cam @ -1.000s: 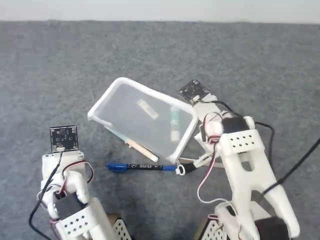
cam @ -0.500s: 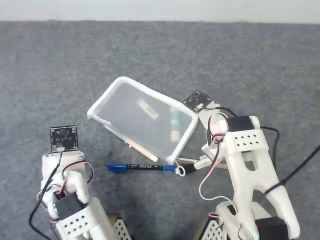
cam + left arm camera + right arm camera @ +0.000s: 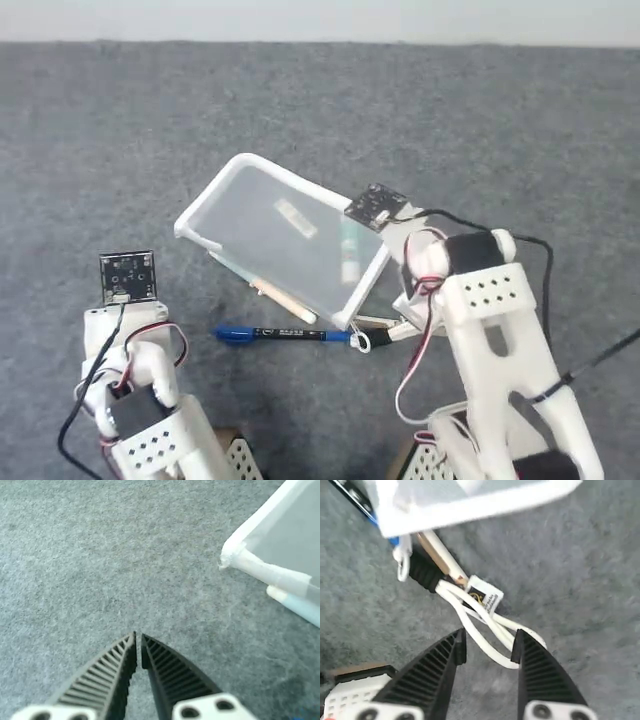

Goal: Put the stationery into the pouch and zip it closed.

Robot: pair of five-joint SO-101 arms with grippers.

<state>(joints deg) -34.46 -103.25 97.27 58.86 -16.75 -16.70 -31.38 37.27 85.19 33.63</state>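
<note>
Carpet (image 3: 595,555), right tool (image 3: 489,636) parted astride cord (image 3: 479,614)

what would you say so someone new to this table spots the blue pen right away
Find the clear pouch in the middle of the grey table. In the high view, a pen lies flat on the table just below the pouch's lower edge. It is black with blue ends, unlike the tan pencil at the pouch's edge.

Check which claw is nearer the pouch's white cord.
Right. The right claw is open astride the white cord; the left claw is shut over bare carpet, apart from the pouch.
</note>
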